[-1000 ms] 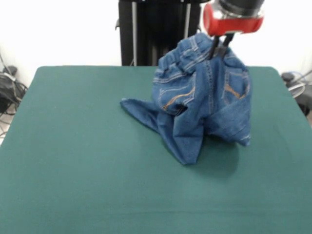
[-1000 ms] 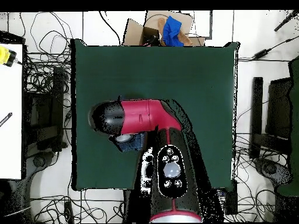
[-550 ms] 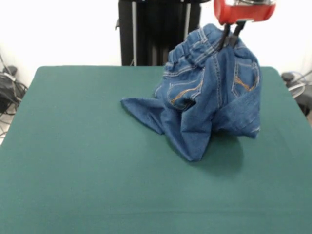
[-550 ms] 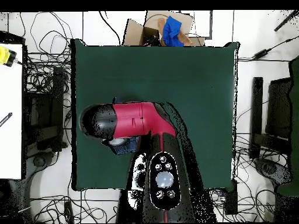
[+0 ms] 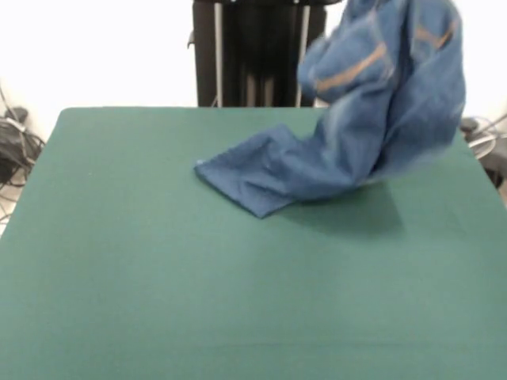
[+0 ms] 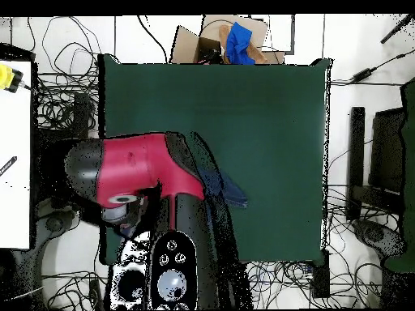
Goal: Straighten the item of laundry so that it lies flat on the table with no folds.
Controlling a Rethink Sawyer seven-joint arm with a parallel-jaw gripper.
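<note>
1. Front view: the small blue denim jeans with orange pocket stitching (image 5: 360, 119) hang lifted and blurred at the upper right, rising past the top edge. One leg end trails down onto the dark green felt-covered table (image 5: 158, 277) near its middle. The gripper is out of frame.

2. Overhead view: the red and black arm (image 6: 134, 174) reaches across the table's left edge, its head beyond that edge. A strip of denim (image 6: 223, 188) shows just right of the arm. The gripper is hidden beneath the arm, but the lifted jeans show that it is clamped on them.

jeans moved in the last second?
Yes. In the front view the jeans have been pulled up and to the right against the table: the waistband end now reaches the top edge, and only one leg end lies on the cloth.
</note>
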